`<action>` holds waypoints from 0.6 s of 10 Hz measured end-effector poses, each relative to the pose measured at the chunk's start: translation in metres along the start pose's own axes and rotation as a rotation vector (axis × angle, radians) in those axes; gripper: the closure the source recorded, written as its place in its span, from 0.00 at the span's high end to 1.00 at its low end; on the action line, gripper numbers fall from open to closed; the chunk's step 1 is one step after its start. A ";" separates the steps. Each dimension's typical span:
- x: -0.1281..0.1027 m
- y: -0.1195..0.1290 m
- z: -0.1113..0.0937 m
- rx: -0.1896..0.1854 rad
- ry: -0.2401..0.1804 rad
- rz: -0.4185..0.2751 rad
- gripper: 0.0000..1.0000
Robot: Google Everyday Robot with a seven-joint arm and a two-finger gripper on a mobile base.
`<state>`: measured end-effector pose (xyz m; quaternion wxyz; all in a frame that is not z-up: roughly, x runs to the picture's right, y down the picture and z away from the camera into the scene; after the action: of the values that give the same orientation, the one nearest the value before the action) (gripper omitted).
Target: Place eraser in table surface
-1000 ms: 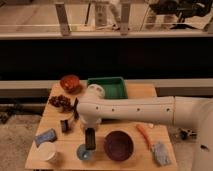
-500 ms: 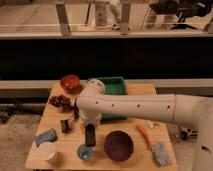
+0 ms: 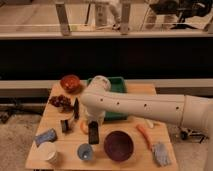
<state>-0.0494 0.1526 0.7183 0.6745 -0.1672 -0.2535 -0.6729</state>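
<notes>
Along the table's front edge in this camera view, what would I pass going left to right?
White cup → small blue bowl → dark purple bowl → orange carrot → grey-blue cloth. The claw, shut on the eraser, hangs just behind the small blue bowl.

The light wooden bench [image 3: 52, 119] carries many things. At its far left corner stands a red-brown bowl [image 3: 70, 82], and beside it, at the far edge, a green tray [image 3: 119, 83]. In front of the bowl lie a dark red cluster [image 3: 61, 101], a thin dark upright piece [image 3: 76, 107] and a small dark chunk [image 3: 65, 125]. Near the front edge are a bluish object [image 3: 46, 136], a white cup [image 3: 48, 153], a small blue bowl [image 3: 85, 152], a dark purple bowl [image 3: 118, 145], an orange stick [image 3: 144, 135] and a grey-blue cloth [image 3: 161, 153]. The claw [image 3: 93, 123] is over the front middle, closed on the upright eraser [image 3: 93, 134]; if the eraser touches the bench, I cannot tell.
</notes>
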 end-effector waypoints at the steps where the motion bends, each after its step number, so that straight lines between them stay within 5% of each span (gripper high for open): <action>1: 0.000 0.007 0.000 0.001 0.002 0.001 0.00; 6: 0.005 0.030 0.007 0.016 0.006 -0.035 0.00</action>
<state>-0.0208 0.1535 0.7307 0.6648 -0.1554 -0.2599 -0.6829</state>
